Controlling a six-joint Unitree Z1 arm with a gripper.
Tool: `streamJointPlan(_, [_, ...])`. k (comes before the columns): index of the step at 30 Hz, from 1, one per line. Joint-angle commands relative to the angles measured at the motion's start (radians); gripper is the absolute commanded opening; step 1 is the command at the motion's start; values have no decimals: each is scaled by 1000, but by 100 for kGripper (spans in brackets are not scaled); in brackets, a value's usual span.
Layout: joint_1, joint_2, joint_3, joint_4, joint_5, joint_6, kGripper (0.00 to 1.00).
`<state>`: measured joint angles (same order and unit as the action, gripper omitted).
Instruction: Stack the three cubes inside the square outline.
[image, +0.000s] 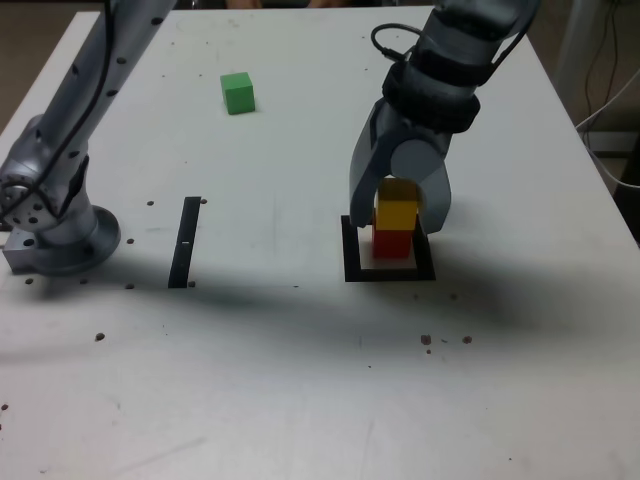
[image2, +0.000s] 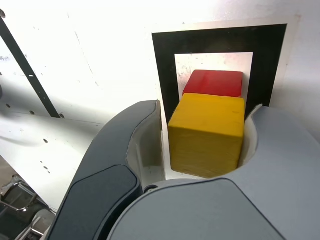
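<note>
Yellow sits on red: we see the yellow cube (image: 396, 213) stacked on the red cube (image: 392, 245), and both stand inside the square outline (image: 389, 272) on the white tabletop (image: 300, 380). In the wrist view the yellow cube (image2: 207, 134) covers most of the red cube (image2: 215, 83), which shows only along its far edge, within the outline's (image2: 165, 65) white centre. Our hand (image: 400, 215) hangs over the stack with one jaw on each side of the yellow cube. The jaws stand narrowly apart; in the wrist view a thin gap shows between the cube and one jaw, while the other jaw lies right against it or nearly so, and we cannot tell whether it touches. The cube appears to rest on the red one rather than hang in a grip. The green cube (image: 238, 92) stands alone, well apart from the outline, farther back on the tabletop and toward the exterior view's left. A thin black strip (image: 185, 242) lies flat on the exterior view's left of the outline, between it and the arm's base (image: 55, 225).
</note>
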<state>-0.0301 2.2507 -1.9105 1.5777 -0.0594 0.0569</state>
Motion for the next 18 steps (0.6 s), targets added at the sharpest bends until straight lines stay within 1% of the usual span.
streamJointPlan(1, [2,-3,2,5,-2,1,99])
streamJointPlan(12, [7,-28,20,4,3,0,99])
streamJointPlan(15, [8,-54,27,6,16,-3,99])
streamJointPlan(18, [13,-91,38,11,41,-5,99])
